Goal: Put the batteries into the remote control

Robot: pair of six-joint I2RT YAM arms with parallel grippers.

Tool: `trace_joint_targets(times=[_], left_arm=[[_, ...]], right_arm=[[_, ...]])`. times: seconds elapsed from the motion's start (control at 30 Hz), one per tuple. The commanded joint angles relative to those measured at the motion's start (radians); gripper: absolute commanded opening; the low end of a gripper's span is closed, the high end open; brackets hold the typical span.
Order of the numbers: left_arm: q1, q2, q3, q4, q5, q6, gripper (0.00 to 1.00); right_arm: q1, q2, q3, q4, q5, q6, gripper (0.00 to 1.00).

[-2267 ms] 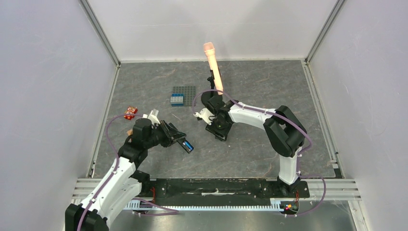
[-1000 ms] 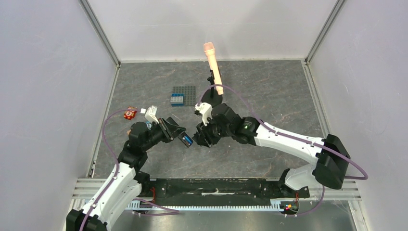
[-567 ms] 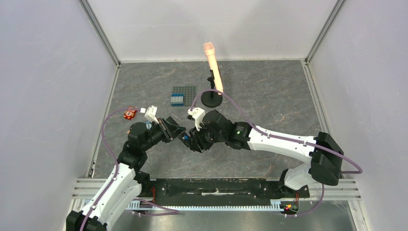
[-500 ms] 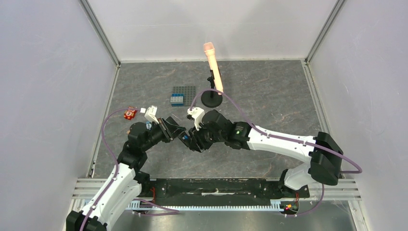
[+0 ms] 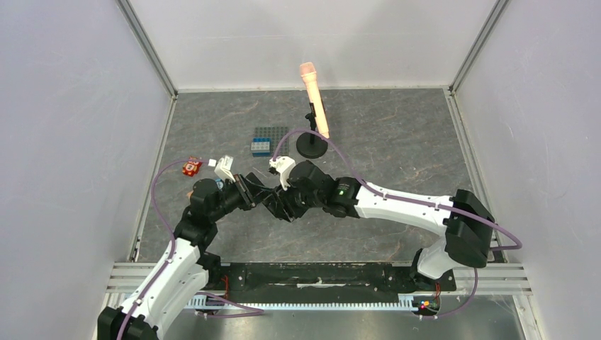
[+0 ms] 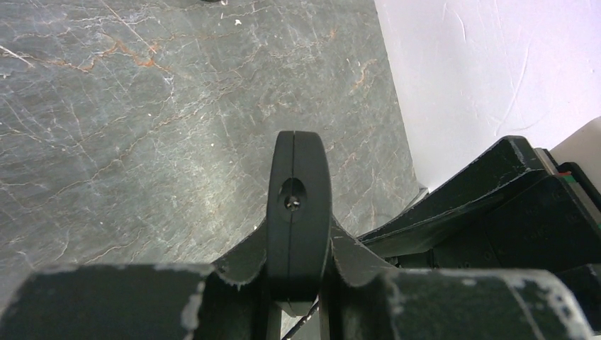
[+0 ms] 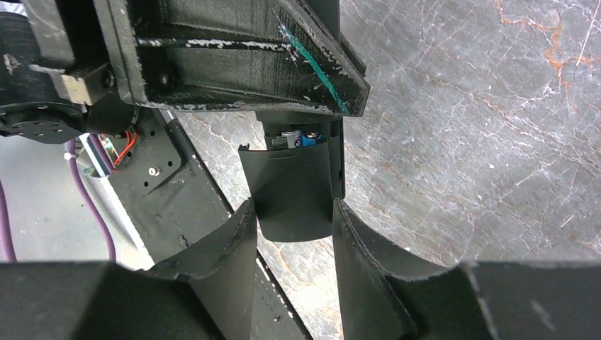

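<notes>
Left gripper: squeezing almost closed on the remote control, gripping it edge-on.
Right gripper: standing partway open, pinching the back cover and holding it against the remote control.
Batteries: sitting in the remote control, peeking out just above the back cover.

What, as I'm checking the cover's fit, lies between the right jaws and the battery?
The small black back cover, its far edge near the battery in the remote, as the right wrist view shows.
</notes>
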Motion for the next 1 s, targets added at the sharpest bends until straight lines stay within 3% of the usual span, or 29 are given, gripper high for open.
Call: trace_joint_targets(times=[0.0,0.97], left_arm=[[-0.003,0.003,0.055,0.020,0.012,0.017,0.02],[-0.002,-0.022,0.070,-0.026,0.002,0.031,0.02]], right_arm=[[0.008,0.020,0.060,0.000,0.029,0.004,0.35],[0.010,0.081,0.091,-0.048,0.034,0.037,0.35]])
